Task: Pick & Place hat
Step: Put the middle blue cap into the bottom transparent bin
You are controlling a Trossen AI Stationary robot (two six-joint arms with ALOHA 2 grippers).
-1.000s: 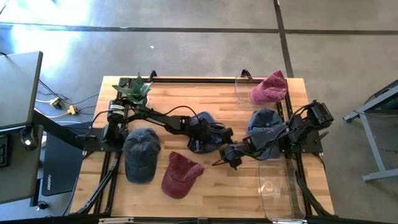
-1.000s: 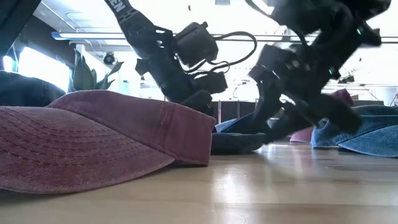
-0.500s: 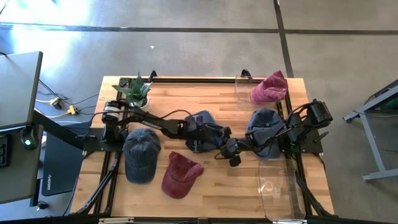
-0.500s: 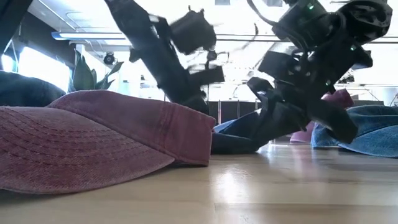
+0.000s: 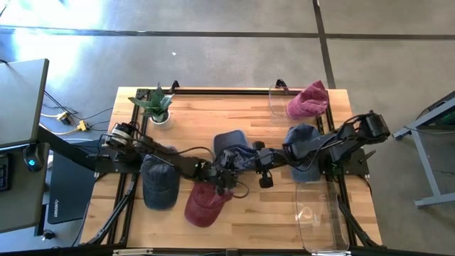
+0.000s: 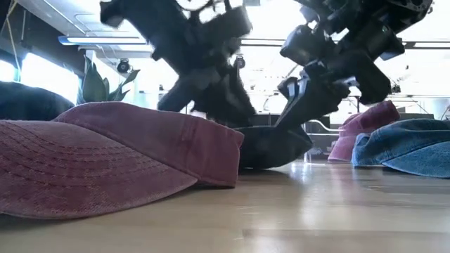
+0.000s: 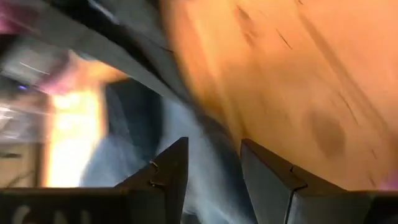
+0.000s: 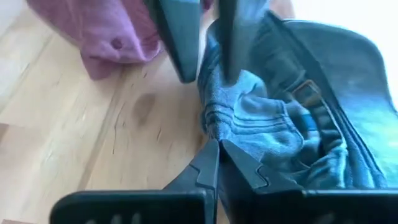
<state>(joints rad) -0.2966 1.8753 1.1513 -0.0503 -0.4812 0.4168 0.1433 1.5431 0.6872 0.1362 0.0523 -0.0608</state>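
A blue denim hat [image 5: 229, 142] sits mid-table between both grippers, its inside showing in the right wrist view [image 8: 298, 124]. My left gripper [image 5: 229, 172] reaches in from the table's left and is part open by the hat's near edge. Its two fingers [image 8: 175, 43] also show in the right wrist view. From the table's right, my right gripper [image 8: 217, 146] is shut on the same bunched edge. In the low view the hat [image 6: 271, 146] hangs dark between the arms, its underside at the tabletop. My left gripper's two fingers stand apart, with no cloth pinched between them [image 7: 211, 180]. The fingers slant down from the table's left. My right gripper pinches a fold of the rim's inner band [image 8: 209, 127] at its fingertips, slanting down from the table's right.
A maroon hat [image 5: 205, 202] lies just near of the left gripper, with a dark blue hat [image 5: 159, 183] to its left. Another blue hat [image 5: 302, 148] lies under the right arm. At the far edge are a pink hat [image 5: 308, 99] and a potted plant [image 5: 156, 107]. A clear bin [image 5: 316, 213] stands near right.
My left gripper has swung toward the table's near edge and rolled. My right gripper has moved toward the hat, risen a little and shut on its rim.
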